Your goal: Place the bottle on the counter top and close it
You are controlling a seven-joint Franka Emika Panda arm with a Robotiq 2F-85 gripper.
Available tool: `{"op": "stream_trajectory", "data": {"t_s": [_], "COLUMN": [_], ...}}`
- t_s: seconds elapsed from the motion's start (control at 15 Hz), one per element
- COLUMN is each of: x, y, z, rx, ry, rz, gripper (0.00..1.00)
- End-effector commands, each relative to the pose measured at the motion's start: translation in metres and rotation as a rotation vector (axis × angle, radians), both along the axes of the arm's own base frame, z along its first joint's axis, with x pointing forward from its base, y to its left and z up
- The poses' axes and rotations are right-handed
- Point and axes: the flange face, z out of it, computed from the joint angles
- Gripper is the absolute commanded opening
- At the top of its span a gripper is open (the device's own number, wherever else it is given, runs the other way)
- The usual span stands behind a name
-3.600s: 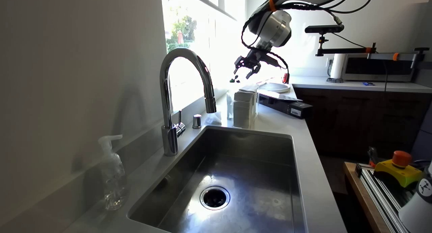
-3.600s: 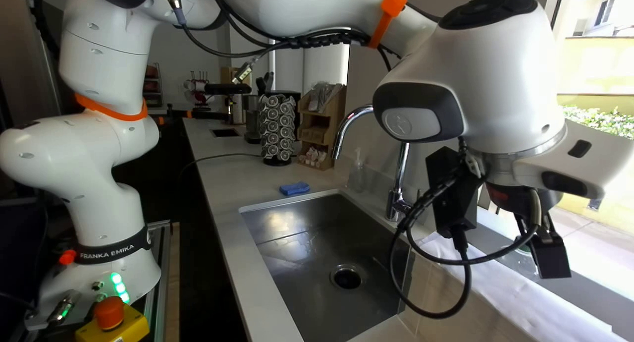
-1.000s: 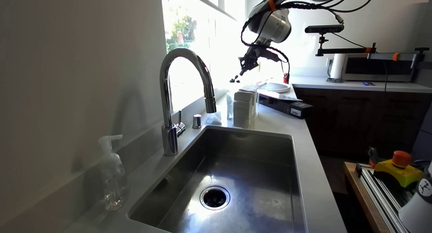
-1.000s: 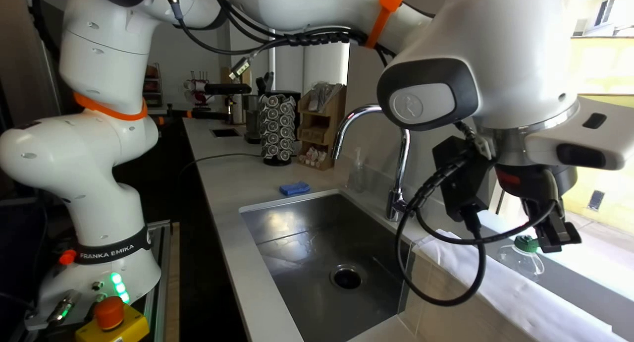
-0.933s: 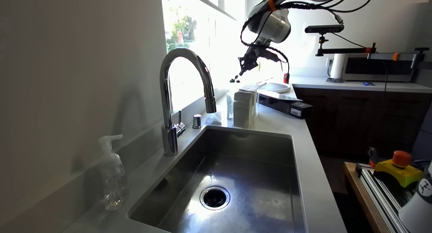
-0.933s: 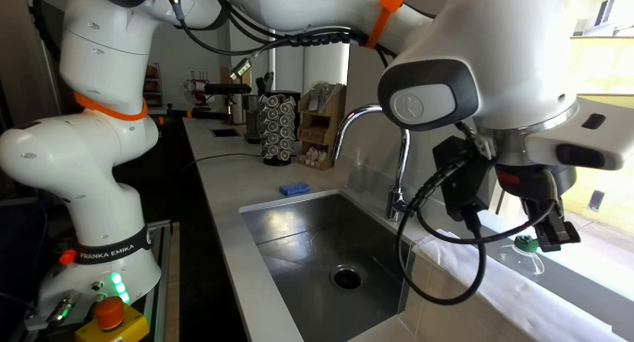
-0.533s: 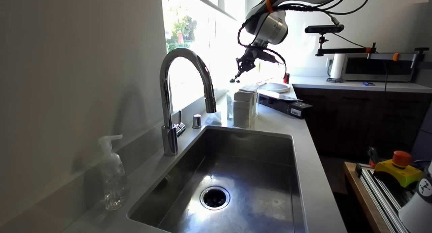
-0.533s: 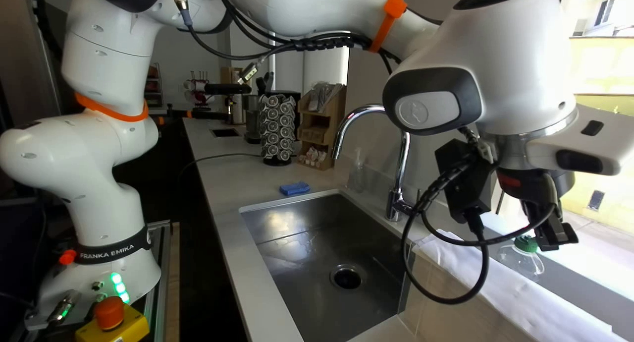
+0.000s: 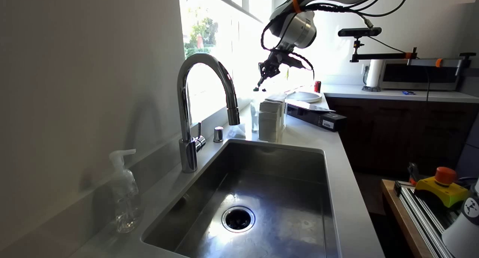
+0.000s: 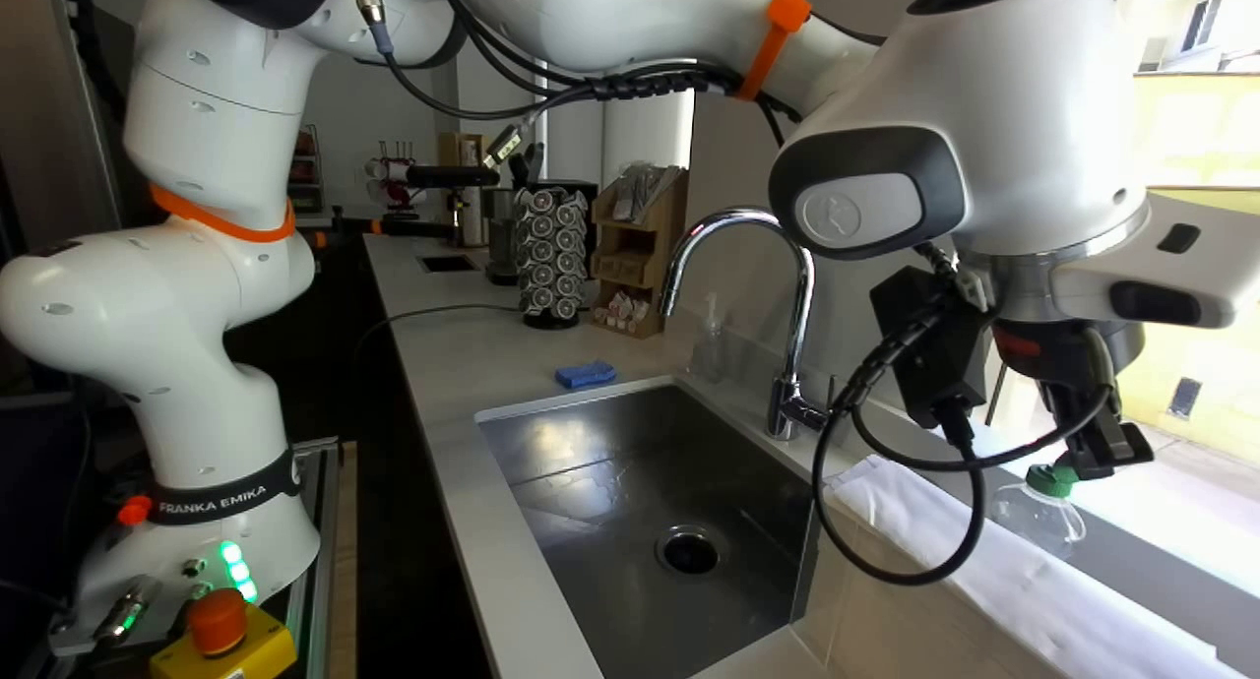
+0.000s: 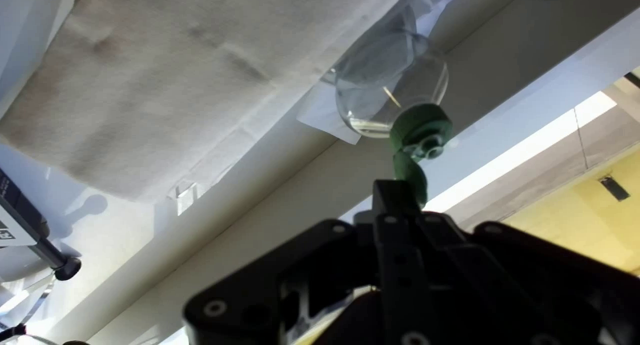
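Claw hangs by the green cap, clear bottle just below.

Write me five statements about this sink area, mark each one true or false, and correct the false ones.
1. The clear bottle has a green cap. True.
2. The cap's lid is snapped shut. False: the lid stands open.
3. The fingers are spread wide. False: the fingers are together, by the lid.
4. In an exterior view, a blue item lies on the counter top beside the sink. True.
5. The faucet is black and straight. False: the faucet is shiny and arched.
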Motion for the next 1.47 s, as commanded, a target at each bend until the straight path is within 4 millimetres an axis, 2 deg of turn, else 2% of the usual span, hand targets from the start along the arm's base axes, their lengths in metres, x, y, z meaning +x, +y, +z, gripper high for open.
{"op": "stream_trajectory", "data": {"t_s": [0.0,0.67,0.73,0.8,1.4], "x": [0.008,0.017,0.016,0.016,0.013], "y": [0.001,0.008,0.009,0.01,0.02], "z": [0.0,-0.001,0.001,0.004,0.022], "rx": [0.001,0.005,0.004,0.004,-0.038], "ry": [-0.01,-0.014,-0.014,-0.016,0.001], "rz": [0.008,0.03,0.029,0.032,0.094], "gripper": [0.0,0.0,0.26,0.27,0.93]}}
